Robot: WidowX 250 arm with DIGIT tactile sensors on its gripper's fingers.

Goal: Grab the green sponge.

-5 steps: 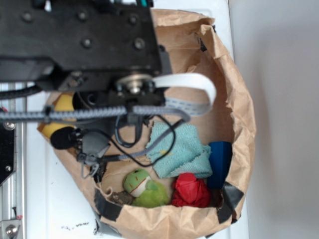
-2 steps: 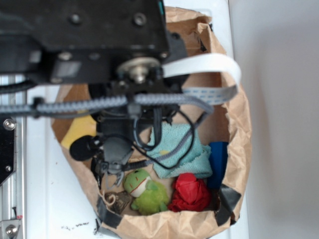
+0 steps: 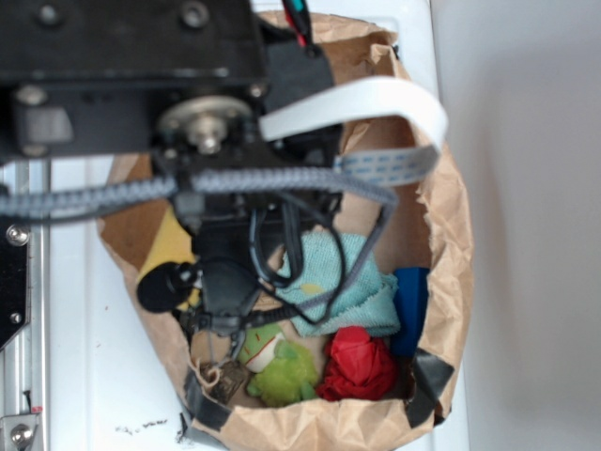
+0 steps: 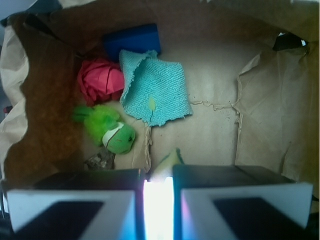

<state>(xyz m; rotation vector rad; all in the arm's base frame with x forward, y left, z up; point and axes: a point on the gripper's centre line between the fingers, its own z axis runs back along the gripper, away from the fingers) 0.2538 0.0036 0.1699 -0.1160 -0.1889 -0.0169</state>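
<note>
In the wrist view the tool (image 4: pixel 158 200) fills the bottom edge: two pale blocks with dark tops stand close together, leaving only a narrow bright slit between them, and the green sponge is held there. Just beyond that slit a small corner of the yellow foam block, the green sponge (image 4: pixel 170 159), peeks out above the floor of the brown paper bag (image 4: pixel 260 125). To its left lies the fuzzy green frog toy (image 4: pixel 111 134), and past the frog sit a crumpled red cloth ball (image 4: pixel 100 80) and a teal terry cloth (image 4: pixel 157 90) spread flat, touching the red ball. Farthest back, a dark blue block (image 4: pixel 132 39) rests near the bag's rear wall.

From the exterior view the black arm (image 3: pixel 141 75) covers the bag's upper left, and the sponge (image 3: pixel 174 246) shows as a yellow patch at the bag's left side, partly hidden by the arm and its grey cables (image 3: pixel 282 178). The bag stands on a white surface (image 3: pixel 94 376).
</note>
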